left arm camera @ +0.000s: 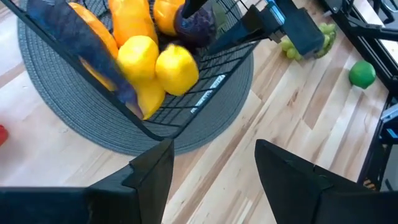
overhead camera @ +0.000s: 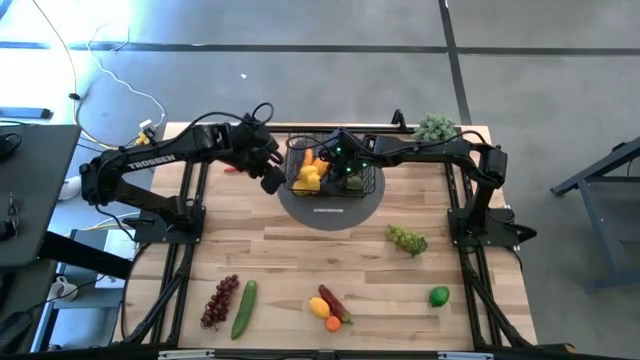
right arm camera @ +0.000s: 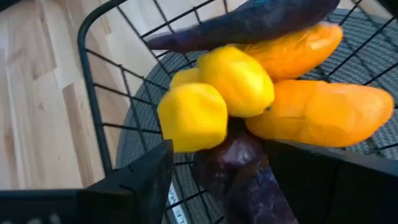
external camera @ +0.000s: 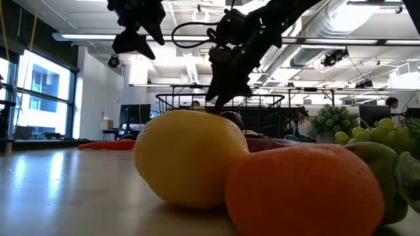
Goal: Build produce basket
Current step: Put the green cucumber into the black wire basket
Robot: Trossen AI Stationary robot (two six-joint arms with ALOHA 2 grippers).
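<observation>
The basket (overhead camera: 333,170) sits on a round grey mat (overhead camera: 330,212) near the middle of the table's far edge, already holding lemons (right arm camera: 214,99), orange mangoes (right arm camera: 323,112) and an eggplant (right arm camera: 249,22), piled together so more produce can go on top. The right gripper (right arm camera: 214,171) hangs inside the basket directly over a dark purple plum (right arm camera: 233,165), its fingers spread to either side of it without pinching; this reads as a drop just made, the plum resting among the other fruit. The left gripper (left arm camera: 211,168) hovers just beside the basket's left side above the mat, fingers spread and carrying nothing, probably waiting its turn. Still out on the table (overhead camera: 300,255) are green grapes (overhead camera: 406,239) toward the right edge, a lime (overhead camera: 439,296) near the front right corner, purple grapes (overhead camera: 220,300) and a cucumber (overhead camera: 244,308) near the front left, and a small cluster at the front edge, so the job looks about half done.
</observation>
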